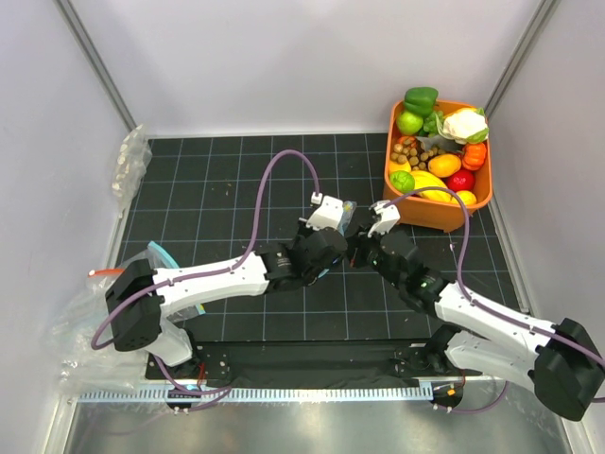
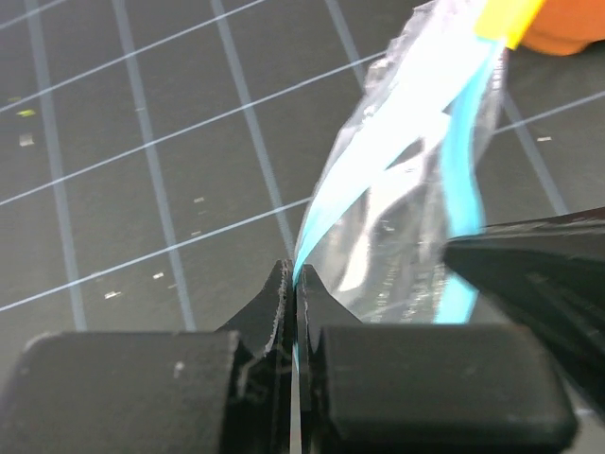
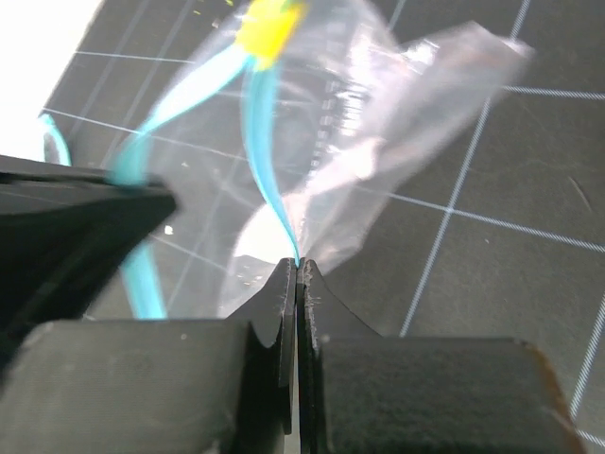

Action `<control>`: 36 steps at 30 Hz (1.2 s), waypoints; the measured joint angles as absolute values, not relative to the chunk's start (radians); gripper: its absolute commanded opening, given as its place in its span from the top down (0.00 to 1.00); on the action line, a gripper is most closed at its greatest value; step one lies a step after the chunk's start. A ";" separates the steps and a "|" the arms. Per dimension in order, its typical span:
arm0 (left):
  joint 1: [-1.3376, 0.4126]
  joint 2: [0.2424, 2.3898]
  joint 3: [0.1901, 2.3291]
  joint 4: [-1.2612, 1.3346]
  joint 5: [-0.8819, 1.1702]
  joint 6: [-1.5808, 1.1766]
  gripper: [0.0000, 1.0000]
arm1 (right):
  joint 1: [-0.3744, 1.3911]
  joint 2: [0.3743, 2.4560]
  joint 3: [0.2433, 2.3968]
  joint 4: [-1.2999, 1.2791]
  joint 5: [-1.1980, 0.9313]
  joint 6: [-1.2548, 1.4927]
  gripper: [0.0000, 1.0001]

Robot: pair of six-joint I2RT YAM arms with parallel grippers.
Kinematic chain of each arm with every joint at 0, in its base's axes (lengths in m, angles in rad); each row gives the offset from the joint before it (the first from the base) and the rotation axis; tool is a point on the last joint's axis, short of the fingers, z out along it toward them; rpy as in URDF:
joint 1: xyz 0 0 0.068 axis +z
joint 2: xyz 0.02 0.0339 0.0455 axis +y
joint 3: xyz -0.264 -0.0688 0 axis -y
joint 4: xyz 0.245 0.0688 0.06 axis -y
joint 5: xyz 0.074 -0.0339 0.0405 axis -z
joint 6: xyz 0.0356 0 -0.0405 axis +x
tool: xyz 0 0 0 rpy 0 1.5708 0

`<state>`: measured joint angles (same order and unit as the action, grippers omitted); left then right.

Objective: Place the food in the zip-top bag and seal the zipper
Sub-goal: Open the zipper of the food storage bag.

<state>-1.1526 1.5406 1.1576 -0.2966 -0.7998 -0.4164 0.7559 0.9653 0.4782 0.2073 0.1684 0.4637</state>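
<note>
The zip-top bag (image 2: 406,189) is clear and hangs between my two grippers above the mat; it also shows in the right wrist view (image 3: 378,142). My left gripper (image 2: 296,279) is shut on one side of its teal-blue zipper (image 2: 463,161). My right gripper (image 3: 296,270) is shut on the other side of the zipper (image 3: 260,142). A yellow slider (image 3: 267,24) sits at the strip's far end. No fruit shows inside the bag. The round lime-green fruit (image 1: 409,122) and the oval orange-yellow fruit (image 1: 444,165) lie in the orange bin (image 1: 437,214). The grippers meet mid-table (image 1: 355,250).
The bin at the back right also holds a bell pepper (image 1: 421,97), a cauliflower (image 1: 465,124) and other toy foods. A clear bag with whitish pieces (image 1: 128,165) lies at the far left. More clear bags (image 1: 85,322) lie by the left arm's base.
</note>
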 measured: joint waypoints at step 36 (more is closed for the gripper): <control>-1.154 1.713 1.371 -0.629 -0.935 -0.483 1.00 | 0.744 1.131 0.526 0.223 0.135 0.474 0.40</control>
